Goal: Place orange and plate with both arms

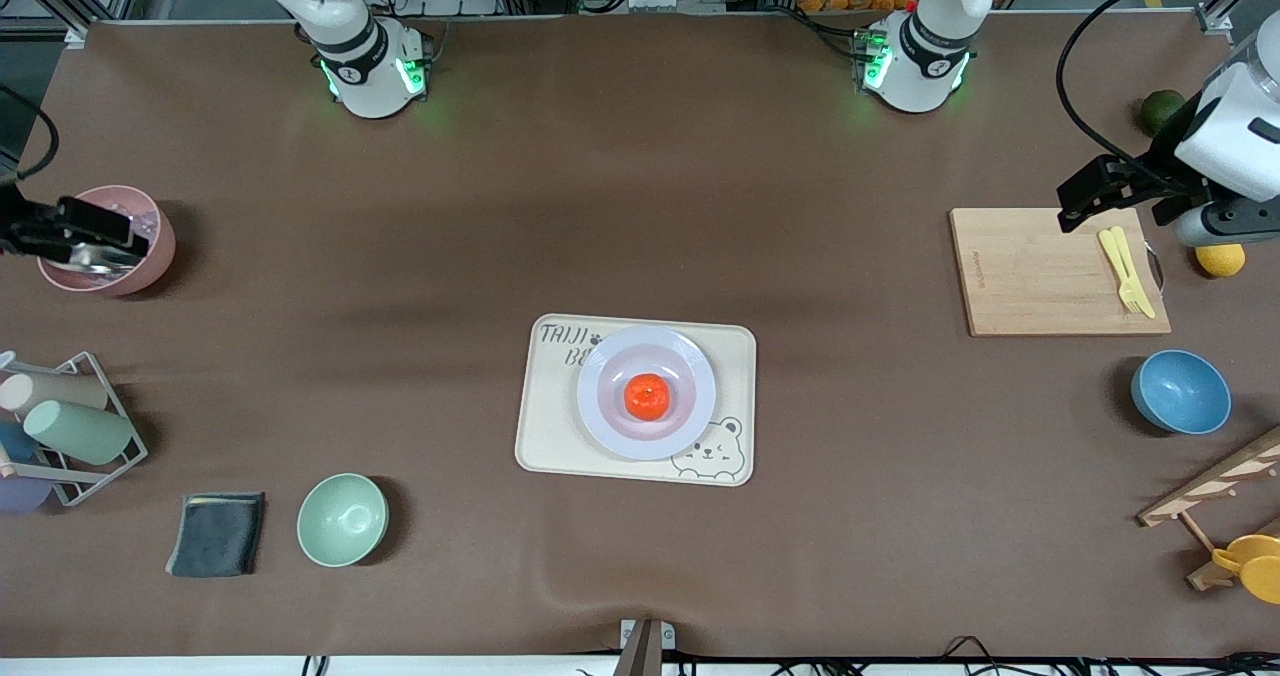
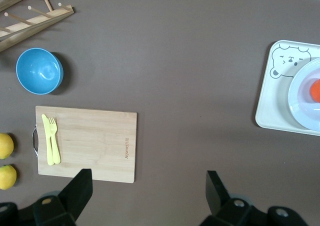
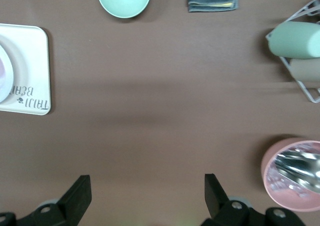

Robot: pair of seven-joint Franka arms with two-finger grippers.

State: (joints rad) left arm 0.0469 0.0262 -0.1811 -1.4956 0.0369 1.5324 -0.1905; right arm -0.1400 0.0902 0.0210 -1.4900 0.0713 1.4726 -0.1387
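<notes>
The small glossy orange (image 1: 648,397) lies in the middle of the pale lavender-white plate (image 1: 610,426). The plate rests on a cream bear tray (image 1: 560,436) at the table's middle. The left wrist view shows the orange (image 2: 315,89), the plate (image 2: 302,98) and the tray (image 2: 280,96) at its edge. The right wrist view shows the tray (image 3: 30,66) and a sliver of the plate (image 3: 4,71). My left gripper (image 1: 1090,196) (image 2: 148,188) is open and empty, up over the cutting board's edge. My right gripper (image 1: 70,241) (image 3: 146,191) is open and empty, over the pink cup.
A wooden cutting board (image 1: 1040,276) with yellow cutlery (image 1: 1125,268), a blue bowl (image 1: 1181,392), a lemon (image 1: 1220,259) and a dark green fruit (image 1: 1162,109) lie toward the left arm's end. A pink cup (image 1: 140,251), a cup rack (image 1: 70,426), a dark cloth (image 1: 217,533) and a green bowl (image 1: 342,519) lie toward the right arm's end.
</notes>
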